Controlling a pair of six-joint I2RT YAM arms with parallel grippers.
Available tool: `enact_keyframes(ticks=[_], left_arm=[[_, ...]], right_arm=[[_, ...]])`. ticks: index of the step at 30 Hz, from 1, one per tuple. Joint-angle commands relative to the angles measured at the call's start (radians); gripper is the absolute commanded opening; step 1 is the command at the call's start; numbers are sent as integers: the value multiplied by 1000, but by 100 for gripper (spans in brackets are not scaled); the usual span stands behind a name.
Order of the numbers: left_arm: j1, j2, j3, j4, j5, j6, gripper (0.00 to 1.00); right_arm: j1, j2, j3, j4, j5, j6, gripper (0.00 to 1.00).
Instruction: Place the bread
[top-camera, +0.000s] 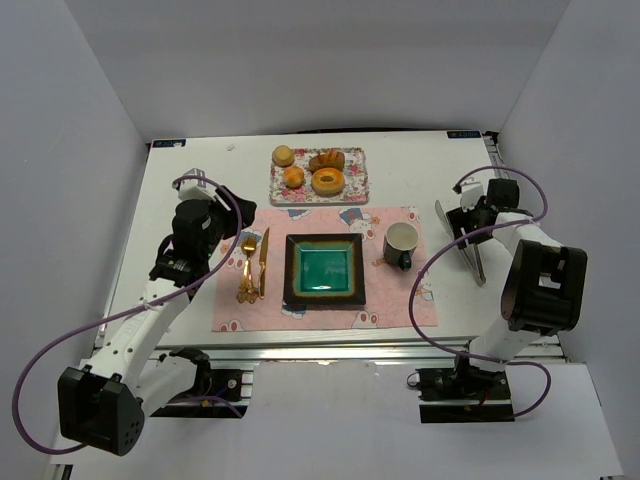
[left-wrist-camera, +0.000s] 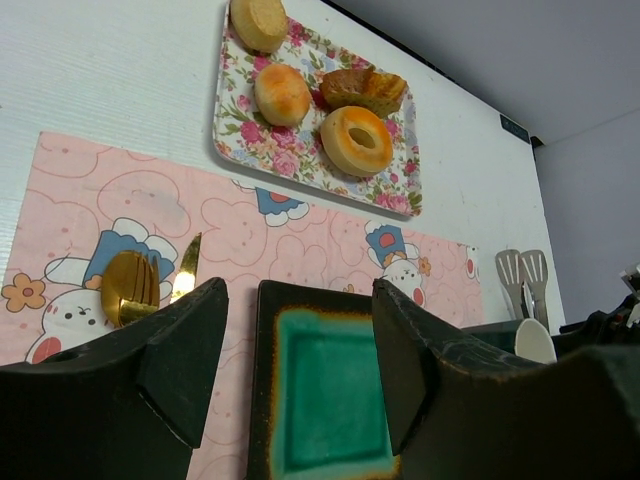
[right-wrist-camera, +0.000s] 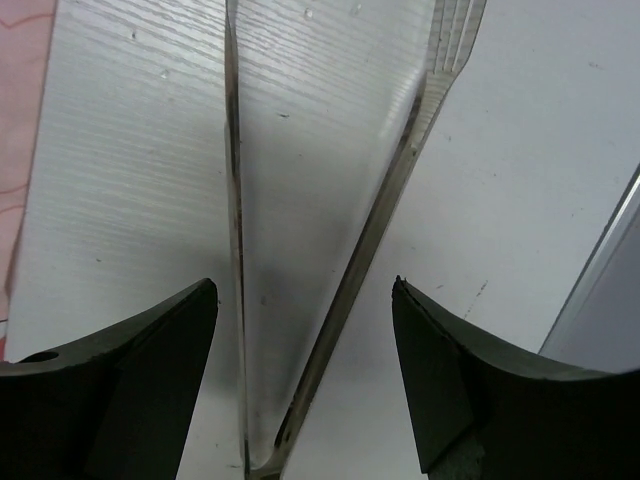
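Resting at the far-left corner of the floral tray (top-camera: 352, 188), the bread (top-camera: 284, 155) lies beside a deeper-orange bun (top-camera: 293, 177). The left pincer (left-wrist-camera: 300, 340) stands partly open and empty above the placemat (left-wrist-camera: 120, 190). The right pincer (right-wrist-camera: 305, 330) stands wide open astride the tongs (right-wrist-camera: 235, 250), gripping nothing.

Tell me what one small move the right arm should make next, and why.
Probably lower the right gripper and close it on the tongs. Its jaws stand open with both tong arms lying between them, and they grip nothing. The bread sits untouched on the floral tray at the far side, so picking up the tool looks like the sensible first step.
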Motion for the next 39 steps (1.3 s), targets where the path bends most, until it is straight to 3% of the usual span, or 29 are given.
enact_keyframes(ticks=[1, 13, 19, 22, 23, 25, 26, 29, 30, 34, 39], left_arm=[[4, -19, -14, 6, -19, -6, 69], [4, 17, 20, -21, -5, 14, 70], [4, 10, 9, -10, -8, 0, 70], [4, -2, 5, -19, -12, -2, 70], [4, -6, 5, -24, -17, 0, 70], [4, -17, -2, -27, -22, -2, 70], [4, -20, -3, -25, -23, -3, 70], [4, -25, -3, -30, -23, -5, 70], [4, -25, 3, -33, -23, -3, 70], [4, -25, 18, -40, -23, 0, 70], [4, -22, 21, -21, -17, -11, 70]], right_arm=[[-9, -31, -19, 47, 57, -38, 75], [-70, 84, 16, -85, -131, -15, 75], [-73, 121, 6, -81, -98, -25, 71], [-77, 132, -16, -70, -67, -45, 58], [-77, 132, -24, -64, -53, -51, 49], [-78, 119, -63, -13, -6, -62, 43], [-80, 113, -77, 10, 7, -70, 32], [-86, 72, -100, 57, 2, -81, 12], [-86, 55, -90, 50, -52, -84, 10], [-75, -66, 27, -57, -253, -88, 12], [12, -86, 300, -203, -356, -67, 30]])
